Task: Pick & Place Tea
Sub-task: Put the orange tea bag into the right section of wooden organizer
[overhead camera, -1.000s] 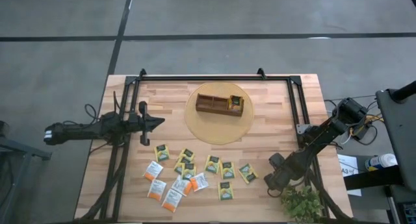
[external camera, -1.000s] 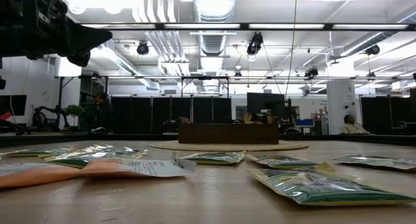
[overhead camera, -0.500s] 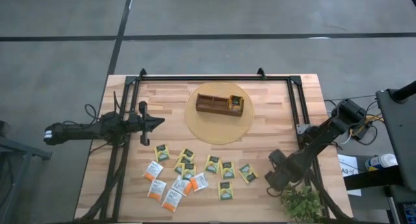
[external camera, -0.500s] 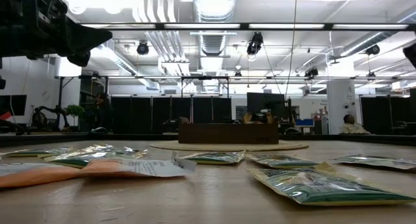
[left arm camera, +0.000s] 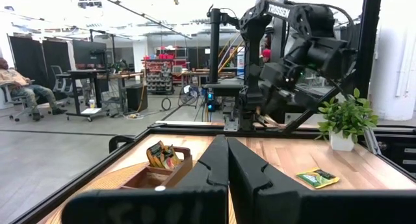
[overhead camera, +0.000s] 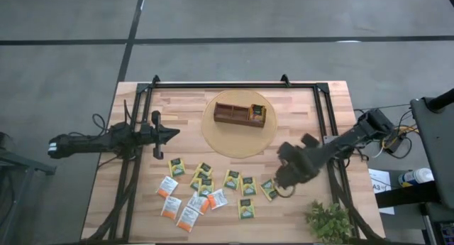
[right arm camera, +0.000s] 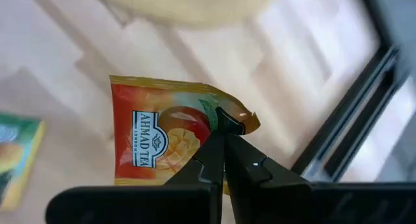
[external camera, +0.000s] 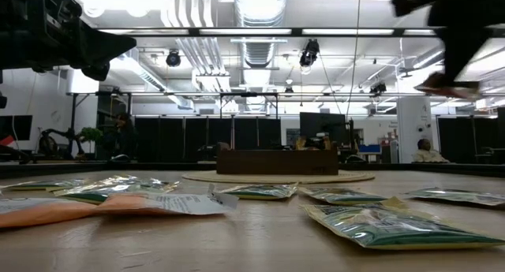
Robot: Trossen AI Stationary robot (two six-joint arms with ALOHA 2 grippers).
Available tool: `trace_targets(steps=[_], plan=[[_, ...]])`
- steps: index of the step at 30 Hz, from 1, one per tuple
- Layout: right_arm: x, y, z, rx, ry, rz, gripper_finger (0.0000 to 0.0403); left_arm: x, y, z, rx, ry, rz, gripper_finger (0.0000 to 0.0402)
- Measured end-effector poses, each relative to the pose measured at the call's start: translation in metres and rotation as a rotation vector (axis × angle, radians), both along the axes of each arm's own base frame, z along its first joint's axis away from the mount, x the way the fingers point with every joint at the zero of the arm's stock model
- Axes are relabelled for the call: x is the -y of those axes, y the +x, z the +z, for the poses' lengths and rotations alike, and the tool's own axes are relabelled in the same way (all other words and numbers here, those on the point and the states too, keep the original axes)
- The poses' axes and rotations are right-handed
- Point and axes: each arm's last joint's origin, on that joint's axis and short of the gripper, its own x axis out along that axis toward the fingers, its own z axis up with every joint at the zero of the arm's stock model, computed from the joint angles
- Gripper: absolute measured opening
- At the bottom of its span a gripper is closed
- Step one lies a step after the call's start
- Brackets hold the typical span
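Several tea packets, yellow-green and white-and-orange, lie flat on the table's near half; they also show in the low view. A brown wooden tray stands on a round mat, with a packet in its right compartment. My right gripper is over the table right of the packets, shut on an orange-red packet. It also shows high up in the low view. My left gripper is shut and empty, in the air over the table's left side. My right gripper pinches the orange-red packet by one edge, next to a curled corner, between its two shut fingers. The packet is lifted clear, well above the table, and reaches out ahead of the fingers with its printed face to the camera.
A small potted plant stands at the table's near right corner. A black frame runs along the far edge and down both sides. Bare wood lies between the mat and the packets.
My right gripper has swung from the near right corner beside the plant toward the table's left and far side, nearer the mat. It has come into the low view at the top right, with the orange-red packet under it.
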Motion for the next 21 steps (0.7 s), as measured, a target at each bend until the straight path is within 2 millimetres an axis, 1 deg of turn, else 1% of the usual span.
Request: trace_targets(steps=[5, 11, 15, 18, 21], plan=[[0.023, 0.038, 0.005, -0.081, -0.114, 0.143, 0.0008, 0.000, 0.000, 0.000, 0.000, 0.000, 0.000, 0.0000], [0.054, 0.083, 0.010, -0.193, -0.289, 0.288, 0.0008, 0.000, 0.000, 0.000, 0.000, 0.000, 0.000, 0.0000], [0.071, 0.102, 0.011, -0.267, -0.364, 0.337, 0.0008, 0.000, 0.000, 0.000, 0.000, 0.000, 0.000, 0.0000], [0.083, 0.112, 0.007, -0.315, -0.403, 0.357, 0.0008, 0.000, 0.000, 0.000, 0.000, 0.000, 0.000, 0.0000], [0.096, 0.120, 0.001, -0.360, -0.405, 0.361, 0.0008, 0.000, 0.000, 0.000, -0.001, 0.000, 0.000, 0.0000]])
